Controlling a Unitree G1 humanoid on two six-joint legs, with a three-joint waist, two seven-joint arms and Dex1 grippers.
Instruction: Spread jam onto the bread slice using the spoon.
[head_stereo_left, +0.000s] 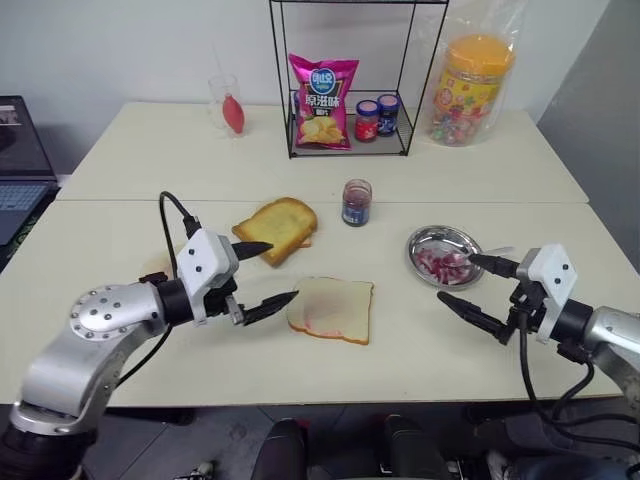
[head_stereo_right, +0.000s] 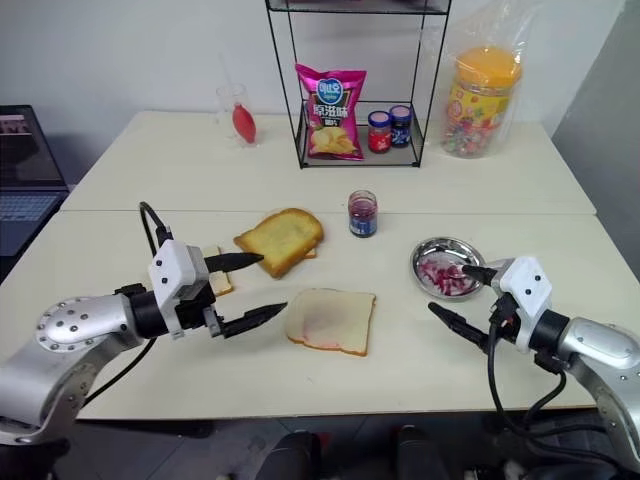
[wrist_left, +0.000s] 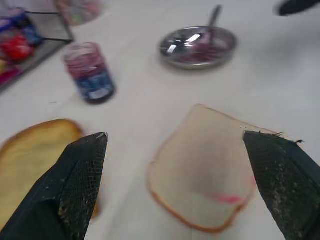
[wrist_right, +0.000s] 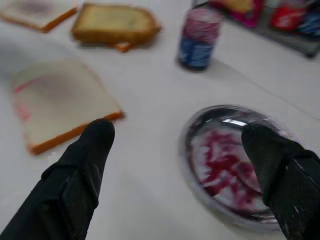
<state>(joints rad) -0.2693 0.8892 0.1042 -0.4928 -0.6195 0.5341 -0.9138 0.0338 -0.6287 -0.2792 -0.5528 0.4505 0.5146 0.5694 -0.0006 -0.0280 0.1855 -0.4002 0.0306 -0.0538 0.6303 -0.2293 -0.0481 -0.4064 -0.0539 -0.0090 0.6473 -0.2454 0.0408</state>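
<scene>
Even, bright indoor light falls softly on the table (head_stereo_left: 140, 225); the metal dish (head_stereo_left: 445, 255) shows glare, and both wrist views are blurred.

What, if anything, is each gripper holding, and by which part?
Nothing is held. The left gripper and right gripper both have open, empty fingers above the cream table.

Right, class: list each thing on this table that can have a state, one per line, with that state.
Left hand: open, empty.
Right hand: open, empty.
Bread slice: flat on the table, faint pink-red smear.
Toasted slice: flat, plain.
Jam jar: upright, no lid.
Metal dish: smeared with jam.
Spoon: resting in the dish.
Chip bag: upright in the wire rack.
</scene>
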